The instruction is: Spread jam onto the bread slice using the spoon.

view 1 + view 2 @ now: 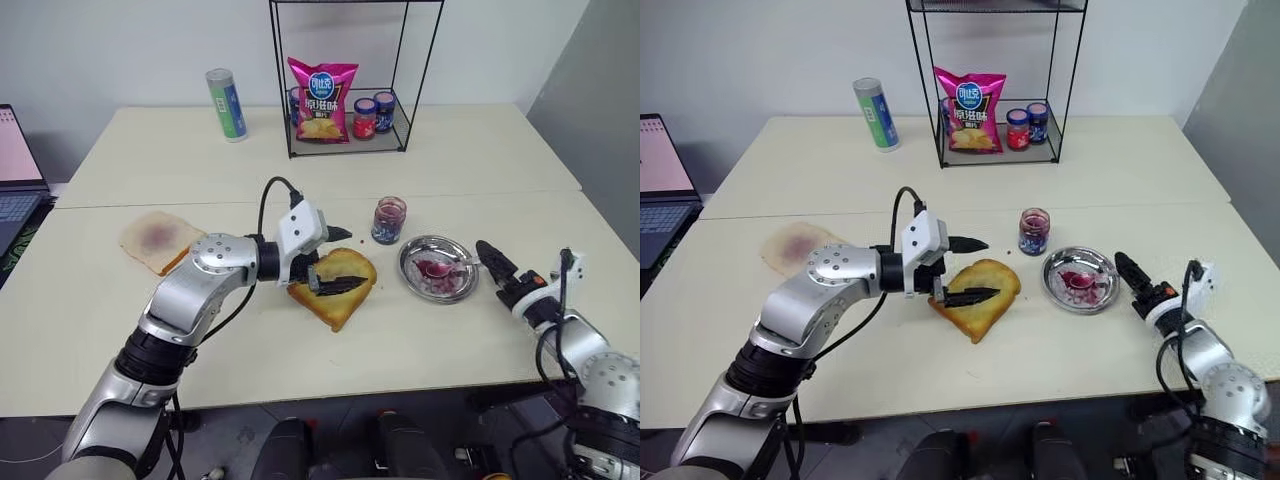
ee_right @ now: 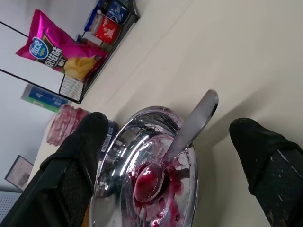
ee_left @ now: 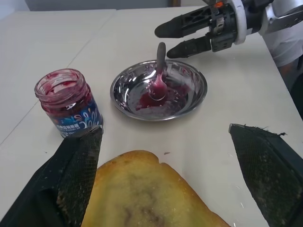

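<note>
The bread slice (image 1: 335, 300) lies golden and thick near the table's middle. My left gripper (image 1: 357, 259) hovers just over it, open, one finger above the other, with nothing between them. To the right, the spoon (image 1: 445, 267) rests in a round metal dish (image 1: 405, 268), its bowl red with jam (image 3: 147, 99) that also smears the dish floor. The spoon's handle (image 2: 201, 111) points over the rim toward my right gripper (image 1: 488, 256), which stands open just right of the dish, apart from the handle. An open jam jar (image 1: 389, 220) stands behind the bread.
A paler slice with a purple stain (image 1: 160, 241) lies at the left. At the back, a wire rack (image 1: 345, 80) holds a chips bag and three small jars, with a tube can (image 1: 227, 104) beside it. A laptop (image 1: 15, 180) sits at the far left edge.
</note>
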`<control>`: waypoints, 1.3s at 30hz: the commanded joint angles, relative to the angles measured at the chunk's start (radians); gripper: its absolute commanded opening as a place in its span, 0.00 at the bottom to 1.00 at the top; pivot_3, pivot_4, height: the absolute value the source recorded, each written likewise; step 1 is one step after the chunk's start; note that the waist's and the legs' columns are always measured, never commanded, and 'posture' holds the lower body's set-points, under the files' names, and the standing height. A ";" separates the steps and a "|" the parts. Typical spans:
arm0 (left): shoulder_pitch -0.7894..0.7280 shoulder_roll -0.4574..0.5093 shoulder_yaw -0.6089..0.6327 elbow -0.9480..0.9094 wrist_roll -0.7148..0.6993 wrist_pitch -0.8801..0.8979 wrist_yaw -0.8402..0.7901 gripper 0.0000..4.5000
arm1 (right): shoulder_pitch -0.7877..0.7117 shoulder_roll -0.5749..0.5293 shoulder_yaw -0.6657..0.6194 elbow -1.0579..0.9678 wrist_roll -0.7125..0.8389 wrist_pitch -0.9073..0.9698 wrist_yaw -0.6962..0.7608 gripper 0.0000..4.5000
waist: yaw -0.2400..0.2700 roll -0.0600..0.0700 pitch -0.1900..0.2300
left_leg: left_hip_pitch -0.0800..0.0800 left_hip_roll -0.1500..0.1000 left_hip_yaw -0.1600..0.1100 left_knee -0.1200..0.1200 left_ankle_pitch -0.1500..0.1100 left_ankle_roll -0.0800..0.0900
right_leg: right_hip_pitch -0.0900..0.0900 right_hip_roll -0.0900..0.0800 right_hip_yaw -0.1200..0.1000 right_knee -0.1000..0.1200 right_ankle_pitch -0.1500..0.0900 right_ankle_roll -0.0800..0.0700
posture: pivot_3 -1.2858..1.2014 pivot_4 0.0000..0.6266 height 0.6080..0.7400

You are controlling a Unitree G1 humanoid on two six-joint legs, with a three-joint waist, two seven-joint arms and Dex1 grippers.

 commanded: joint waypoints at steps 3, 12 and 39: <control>0.017 -0.010 0.023 -0.071 -0.001 0.016 0.011 0.99 | -0.054 0.018 -0.014 0.061 -0.051 -0.070 0.034 1.00 | 0.000 0.000 0.000 | 0.000 0.000 0.000 0.001 0.000 0.000 | 0.000 0.000 0.000 0.000 0.001 0.002 | 0.52 0.24 1.00; 0.027 -0.002 0.045 -0.083 0.002 0.031 0.006 1.00 | -0.095 0.047 -0.022 0.115 -0.074 -0.106 0.059 0.83 | -0.001 0.000 0.000 | 0.001 0.000 0.002 0.001 0.000 0.000 | 0.001 0.000 0.000 0.000 0.002 0.003 | 0.52 0.24 1.00; 0.083 -0.008 0.117 -0.107 -0.018 0.051 0.040 1.00 | -0.141 -0.066 -0.023 -0.084 -0.026 -0.014 0.092 0.00 | 0.003 0.003 0.000 | 0.002 -0.001 0.002 0.001 0.000 0.000 | 0.002 -0.001 0.000 0.001 0.002 0.003 | 0.52 0.24 1.00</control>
